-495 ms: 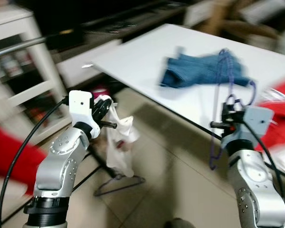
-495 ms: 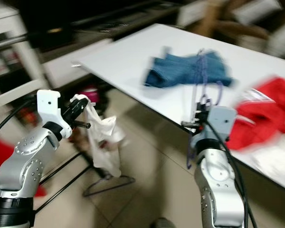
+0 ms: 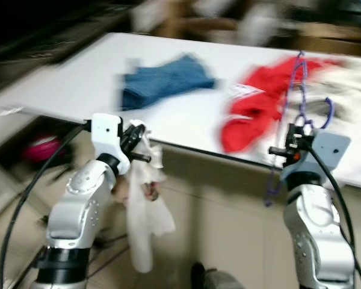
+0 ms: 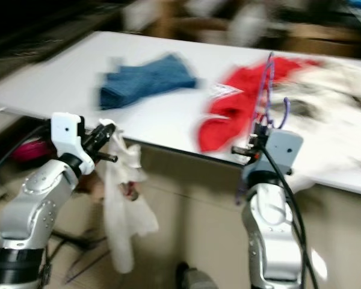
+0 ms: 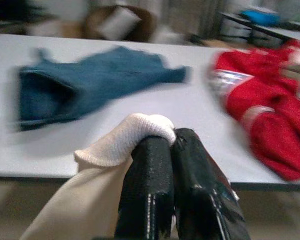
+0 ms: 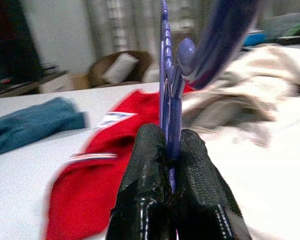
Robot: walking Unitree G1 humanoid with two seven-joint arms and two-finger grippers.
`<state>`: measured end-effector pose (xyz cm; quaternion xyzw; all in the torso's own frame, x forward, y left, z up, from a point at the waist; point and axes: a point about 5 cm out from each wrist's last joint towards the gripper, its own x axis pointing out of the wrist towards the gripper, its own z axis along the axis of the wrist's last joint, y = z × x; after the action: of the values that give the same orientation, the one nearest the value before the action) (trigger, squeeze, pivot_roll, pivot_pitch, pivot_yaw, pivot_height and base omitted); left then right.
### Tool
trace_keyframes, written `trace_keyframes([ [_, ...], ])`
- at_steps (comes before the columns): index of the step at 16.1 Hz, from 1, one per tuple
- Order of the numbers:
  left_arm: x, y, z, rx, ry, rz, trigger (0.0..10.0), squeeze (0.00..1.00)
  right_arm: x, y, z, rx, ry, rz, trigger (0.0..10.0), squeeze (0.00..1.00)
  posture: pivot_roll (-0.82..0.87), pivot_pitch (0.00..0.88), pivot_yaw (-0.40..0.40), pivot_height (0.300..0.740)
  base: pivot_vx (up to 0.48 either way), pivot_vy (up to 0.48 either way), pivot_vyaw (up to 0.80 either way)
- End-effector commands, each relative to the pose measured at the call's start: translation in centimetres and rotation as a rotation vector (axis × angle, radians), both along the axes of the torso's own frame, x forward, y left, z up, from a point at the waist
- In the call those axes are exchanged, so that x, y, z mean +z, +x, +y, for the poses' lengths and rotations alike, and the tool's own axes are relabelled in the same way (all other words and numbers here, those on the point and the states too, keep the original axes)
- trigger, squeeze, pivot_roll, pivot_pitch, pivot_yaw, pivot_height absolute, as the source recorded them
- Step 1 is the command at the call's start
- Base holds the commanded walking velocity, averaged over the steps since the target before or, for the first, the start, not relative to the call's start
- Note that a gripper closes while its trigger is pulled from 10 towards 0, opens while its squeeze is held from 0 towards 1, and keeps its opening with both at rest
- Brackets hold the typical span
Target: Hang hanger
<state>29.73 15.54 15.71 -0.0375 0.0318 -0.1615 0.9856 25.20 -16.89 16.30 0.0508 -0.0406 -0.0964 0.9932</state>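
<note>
Here the purple hanger (image 3: 298,102) stands on end, hook (image 3: 328,112) out to the side.

The right gripper (image 6: 170,150) pinches a purple hanger (image 6: 166,90) between its closed black fingers (image 6: 145,165). Beyond it, a red garment (image 6: 105,165), a blue garment (image 6: 35,125) and cream cloth (image 6: 240,105) lie on a white table (image 6: 20,190).
</note>
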Motion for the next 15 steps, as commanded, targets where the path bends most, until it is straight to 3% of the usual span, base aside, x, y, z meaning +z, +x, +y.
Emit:
trace_keyframes([
  [1,0.8,0.1,0.2,0.004,-0.02,-0.02,10.0,0.0,0.3,0.2,0.0,-0.008,0.004,-0.033,10.0,0.0,-0.11,0.02,0.059,0.74,0.0,0.0,-0.8],
  [2,0.8,0.1,0.3,0.005,-0.023,-0.021,10.0,0.0,0.3,0.2,-0.1,-0.014,-0.017,-0.047,10.0,0.0,-0.11,0.02,0.059,0.74,0.0,0.0,-0.8],
  [3,0.9,0.1,0.4,0.005,-0.019,-0.025,10.0,0.0,0.0,0.1,-0.2,0.002,0.025,-0.029,10.0,0.0,-0.11,0.018,0.055,0.74,0.0,0.24,-0.56],
  [11,0.9,0.4,0.3,-0.014,0.004,-0.029,10.0,0.0,-0.2,-0.2,0.6,0.139,0.092,-0.021,10.0,0.0,-0.12,0.009,0.06,0.74,0.0,0.345,0.0],
  [15,1.1,0.5,0.3,-0.018,0.024,-0.033,10.0,0.0,-1.2,-0.1,0.6,0.142,0.091,0.078,10.0,0.0,-0.12,0.007,0.06,0.74,0.0,0.363,0.0],
])
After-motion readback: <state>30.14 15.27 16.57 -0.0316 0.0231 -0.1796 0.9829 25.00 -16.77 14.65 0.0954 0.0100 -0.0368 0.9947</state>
